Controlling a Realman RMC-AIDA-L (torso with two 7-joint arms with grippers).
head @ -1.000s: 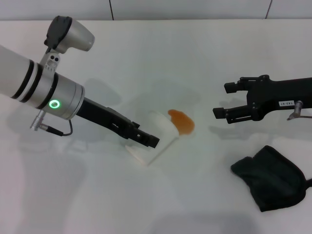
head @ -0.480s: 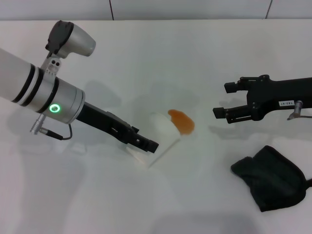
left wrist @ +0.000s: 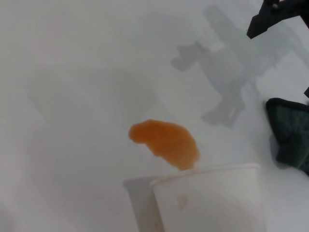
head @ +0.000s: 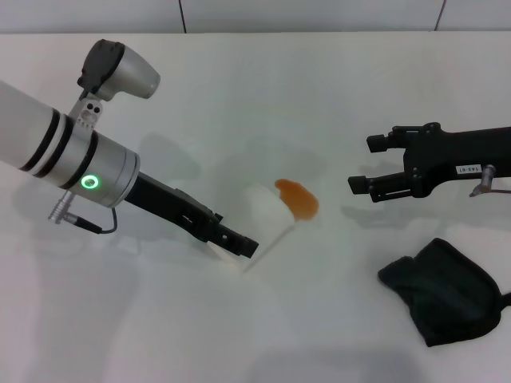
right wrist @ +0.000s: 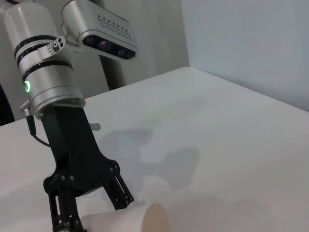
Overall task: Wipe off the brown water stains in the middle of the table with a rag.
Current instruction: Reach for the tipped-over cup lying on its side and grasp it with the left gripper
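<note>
Head view shows the brown water stains (head: 298, 198) as one orange, see-through oval blotch mid-table (head: 255, 96). Just beside it lies a white cup (head: 259, 223), tipped on its side and clasped by the left gripper (head: 231, 238); its mouth nearly touches the puddle. The rag (head: 443, 289), a lumpy black heap, sits well apart on the right, near the right gripper (head: 363, 163), which hovers with fingers spread, holding nothing. Right wrist view alone shows the cup's pale inside (right wrist: 157, 220).
</note>
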